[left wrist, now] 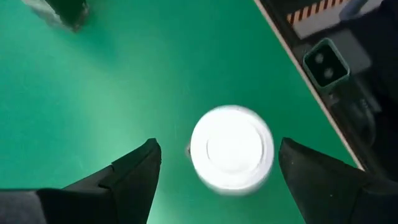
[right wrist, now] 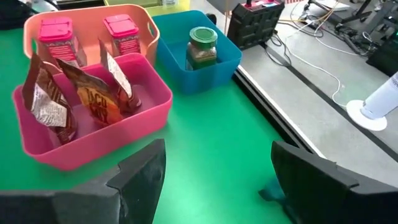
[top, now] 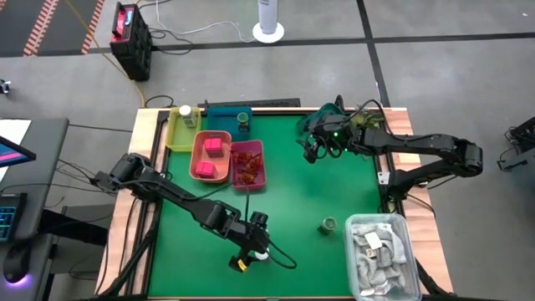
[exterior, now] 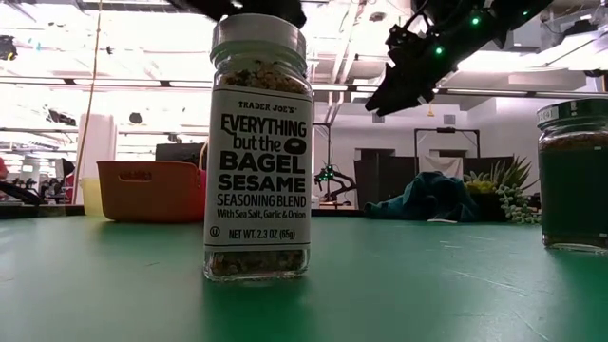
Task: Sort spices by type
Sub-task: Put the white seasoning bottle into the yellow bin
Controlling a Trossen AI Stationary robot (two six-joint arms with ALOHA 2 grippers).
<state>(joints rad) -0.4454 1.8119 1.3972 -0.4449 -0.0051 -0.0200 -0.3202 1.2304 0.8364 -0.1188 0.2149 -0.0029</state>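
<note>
Pink stuff was pretty much sorted already: two pink blocks were parked in the salmon bin, and the reddish sachets were stood up in the pink bin just beside it. One green-topped jar had been dropped into the blue bin, and something white-capped could be made out in the yellow bin, though it was too small to be sure of.

Two jars were left out on the green mat, as far as could be seen. A white-topped jar, the bagel seasoning one, was standing upright near the front edge, and the left gripper was hung right over it with its fingers spread wide, one on each side of the lid and neither touching it. So nothing was gripped yet; that looked like the pickup in hand. Another green-topped jar was sat on the mat just beside the clear tub of grey cloths, untouched.

The right gripper was held up over the back of the mat near the bins, fingers apart and empty, seemingly waiting.

Roughly two jars were still to be binned, so the job was judged mostly done.
</note>
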